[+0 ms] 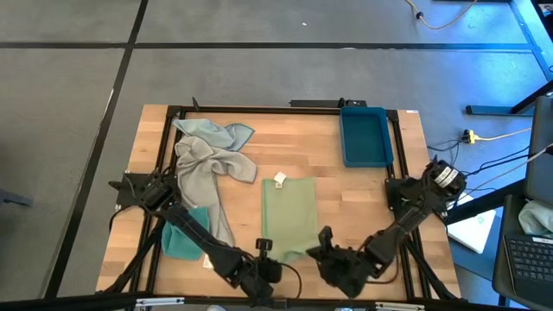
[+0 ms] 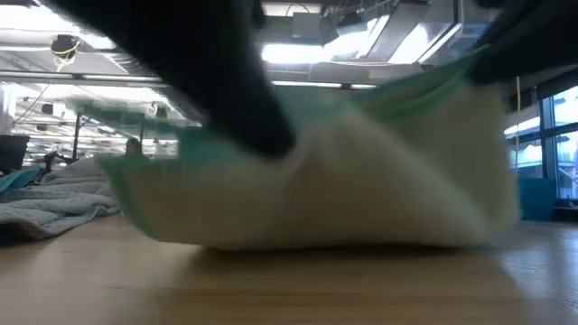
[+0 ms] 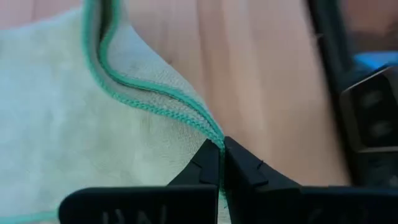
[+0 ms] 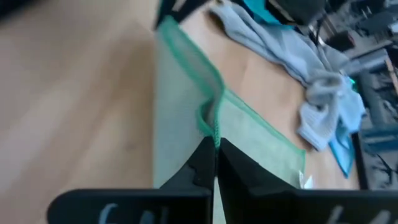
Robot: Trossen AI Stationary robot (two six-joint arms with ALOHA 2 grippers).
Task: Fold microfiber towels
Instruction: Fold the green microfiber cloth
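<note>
Pale green towel (image 1: pixel 289 212) is lying flat near the middle of the wooden counter (image 1: pixel 346 199), its small white tag (image 1: pixel 280 180) sitting at the far corner. Its near edge is being pinched at both corners. Left end effector (image 1: pixel 263 248) is sitting at the near left corner, fingers (image 3: pixel 208 165) pressed together on the green stitched hem (image 3: pixel 155 102). Right end effector (image 1: pixel 326 238) is sitting at the near right corner, likewise clamped on the hem, as the right wrist view is showing (image 4: pixel 216 146). In the low view the near edge of the cloth (image 2: pixel 361 181) is standing raised off the counter, bulging between the two gripped corners.

Light grey towel (image 1: pixel 203 168) is lying crumpled toward the far left, a pale blue towel (image 1: pixel 220 131) bunched just beyond and touching it. Teal towel (image 1: pixel 183 238) is lying at the near left, partly under the left arm. Blue tray (image 1: pixel 365 136) is sitting at the far right of the counter, well apart from the cloths.
</note>
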